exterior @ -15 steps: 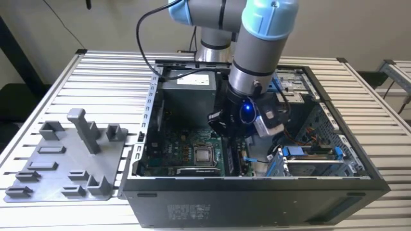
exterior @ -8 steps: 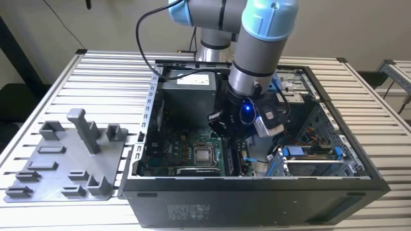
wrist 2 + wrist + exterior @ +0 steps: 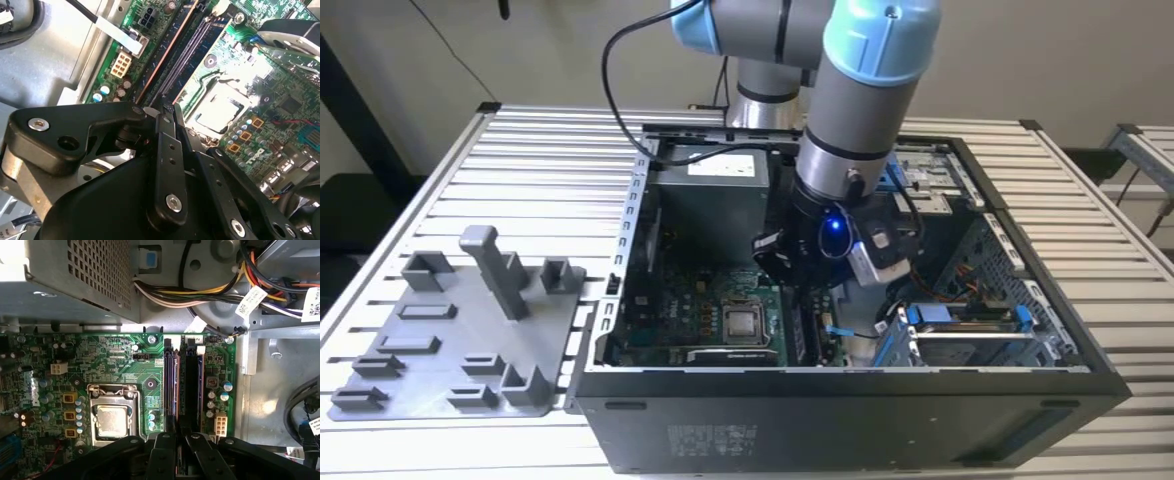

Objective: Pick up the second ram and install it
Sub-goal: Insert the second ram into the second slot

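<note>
Items, left to right in the exterior view:

1. Grey fixture tray point(image 3: 400, 350), at 9 o'clock from the case. You see posts and cradles, with no memory stick on them.
2. Open computer case point(image 3: 854, 420), centre. The processor socket point(image 3: 744, 322) lies on its floor.
3. Gripper point(image 3: 817, 268), at 1 o'clock from that socket, lowered inside the case.

Memory bay, wrist views:

4. The second ram point(image 3: 159, 56), a dark blue board, stands on edge in the slot beside the white connector point(image 3: 122, 65). In the first wrist view it reads as the black strip point(image 3: 192, 385).
5. Another memory stick stands between that board and the socket.
6. The gripper's fingers point(image 3: 172, 150) are drawn together with no gap showing, and their tips are at the board's near end. You cannot tell whether they pinch the board's edge or merely bear on it.

Step in hand, as a judgement: installing, with the pick-up done.

Requirement, as a judgement: the board needs a straight push along the slot line. Keep it upright, and confirm that both end latches close.
</note>
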You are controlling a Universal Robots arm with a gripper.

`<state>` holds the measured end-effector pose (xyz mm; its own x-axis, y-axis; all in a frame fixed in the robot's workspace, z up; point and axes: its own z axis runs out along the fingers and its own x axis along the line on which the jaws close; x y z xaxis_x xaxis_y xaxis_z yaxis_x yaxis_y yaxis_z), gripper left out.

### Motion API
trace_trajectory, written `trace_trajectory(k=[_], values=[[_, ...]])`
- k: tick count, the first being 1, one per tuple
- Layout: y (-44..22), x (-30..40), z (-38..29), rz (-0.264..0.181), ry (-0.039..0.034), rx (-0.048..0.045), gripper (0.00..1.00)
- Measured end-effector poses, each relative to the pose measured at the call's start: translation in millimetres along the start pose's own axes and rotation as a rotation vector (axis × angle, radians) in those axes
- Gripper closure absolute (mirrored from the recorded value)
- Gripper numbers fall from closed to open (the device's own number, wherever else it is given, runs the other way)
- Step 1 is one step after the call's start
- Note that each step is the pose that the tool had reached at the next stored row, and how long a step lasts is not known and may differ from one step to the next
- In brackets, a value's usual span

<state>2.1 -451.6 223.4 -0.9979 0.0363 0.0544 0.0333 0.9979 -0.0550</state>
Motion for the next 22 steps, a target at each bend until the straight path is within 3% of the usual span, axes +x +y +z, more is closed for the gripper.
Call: trace_trajectory(k=[17, 22], values=[[0.0, -0.8, 0.6, -0.004, 0.0, 0.0003, 0.86], [0.3, -1.0, 4.7, -0.004, -0.0001, -0.0012, 0.86]])
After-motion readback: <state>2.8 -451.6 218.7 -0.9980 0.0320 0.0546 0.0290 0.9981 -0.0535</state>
